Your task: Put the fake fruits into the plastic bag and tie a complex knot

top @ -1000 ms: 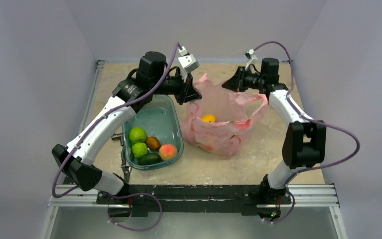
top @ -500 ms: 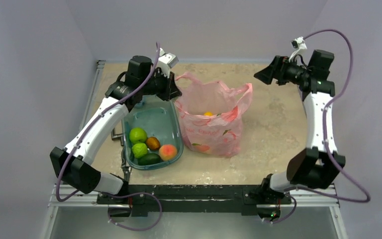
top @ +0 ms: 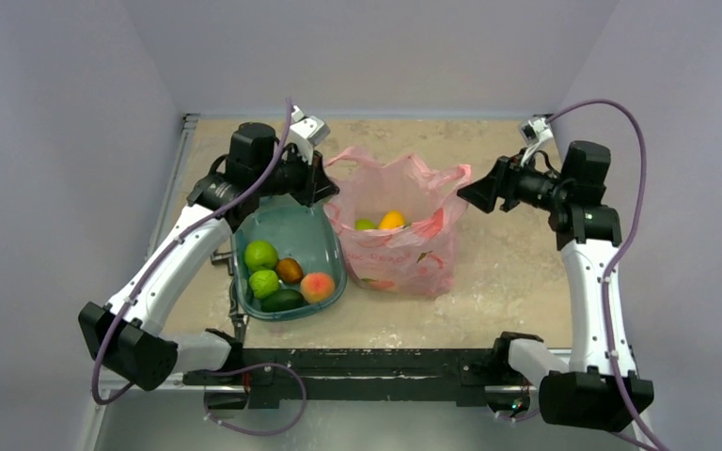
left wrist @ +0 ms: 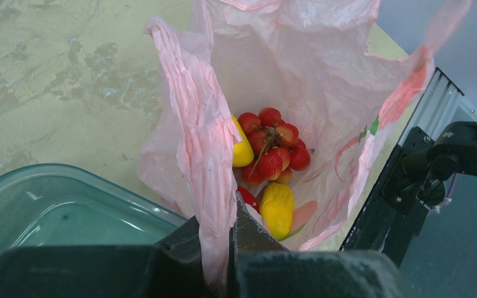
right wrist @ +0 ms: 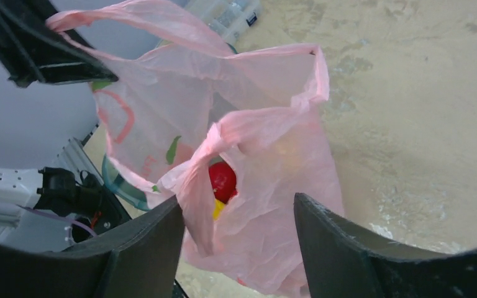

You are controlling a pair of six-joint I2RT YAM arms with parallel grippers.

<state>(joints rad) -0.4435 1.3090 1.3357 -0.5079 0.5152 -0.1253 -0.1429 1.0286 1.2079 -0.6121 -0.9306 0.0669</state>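
On the left of the overhead view a teal tub (top: 293, 222) sits on the worktop (top: 517, 272), with green fruits (top: 261, 256), a peach (top: 317, 286) and two darker pieces in its near end. Just above the tub, the left pincer (top: 329, 191) is clamped tight on the bag's left edge. Its wrist view shows pink film pinched flat between the fingers. The plastic bag (top: 400, 258) stands open mid-frame, just right of the tub. An orange fruit (top: 393, 220) shows in its mouth, and strawberries (left wrist: 273, 149) lie deeper inside. To the right, the right pincer (top: 463, 193) is spread wide at the bag's upper right edge. The right handle (right wrist: 202, 180) hangs loose between its fingers, unsqueezed.
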